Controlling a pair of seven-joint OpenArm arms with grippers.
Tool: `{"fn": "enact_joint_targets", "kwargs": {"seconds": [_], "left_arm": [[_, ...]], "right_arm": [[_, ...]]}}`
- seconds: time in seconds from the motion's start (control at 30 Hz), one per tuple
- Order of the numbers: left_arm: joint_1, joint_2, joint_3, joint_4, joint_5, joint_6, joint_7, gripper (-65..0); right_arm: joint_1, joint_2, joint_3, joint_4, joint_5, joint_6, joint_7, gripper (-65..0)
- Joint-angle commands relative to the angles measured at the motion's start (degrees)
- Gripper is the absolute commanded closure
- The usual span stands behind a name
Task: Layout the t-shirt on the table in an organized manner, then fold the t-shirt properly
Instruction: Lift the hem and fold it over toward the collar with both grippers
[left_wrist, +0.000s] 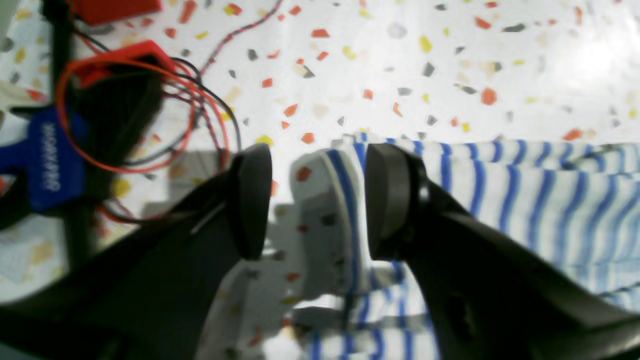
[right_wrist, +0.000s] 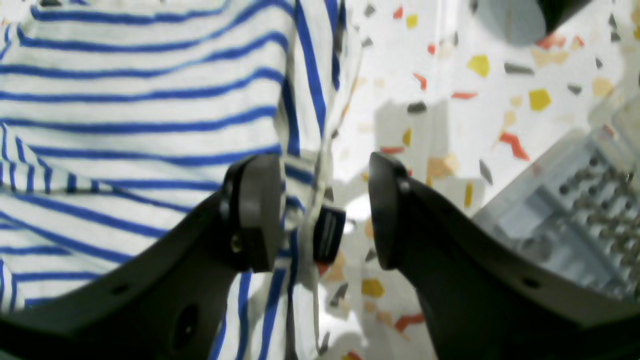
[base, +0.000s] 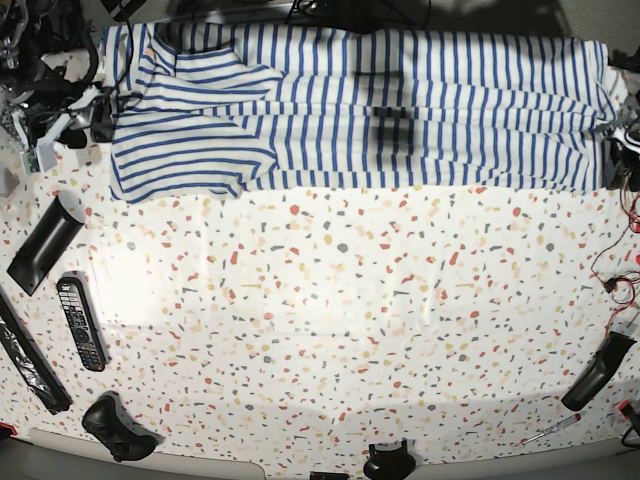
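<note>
Along the far edge of the tabletop (base: 320, 330) the t-shirt (base: 400, 110) lies as a long folded band, one sleeve end rumpled. Both the left pincer (left_wrist: 317, 200) and right pincer (right_wrist: 320, 210) stand spread, gripping nothing. Further folds seemingly remain.

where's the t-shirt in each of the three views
left wrist: t-shirt fills the right and lower middle, its edge between the open jaws.
right wrist: t-shirt covers the left half.
base: t-shirt stretches across the far top edge.
Shared landmark: the speckled table beneath it.
</note>
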Motion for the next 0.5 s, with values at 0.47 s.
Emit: {"fn": "enact_joint_targets", "kwargs": {"seconds": [0.47], "left_arm": [[8.7, 1.3, -9.1, 1.0, -5.4, -0.3, -0.5, -27.7]], "right_arm": [[0.5, 0.9, 0.5, 0.9, 8.2, 0.1, 0.5, -27.9]]}}
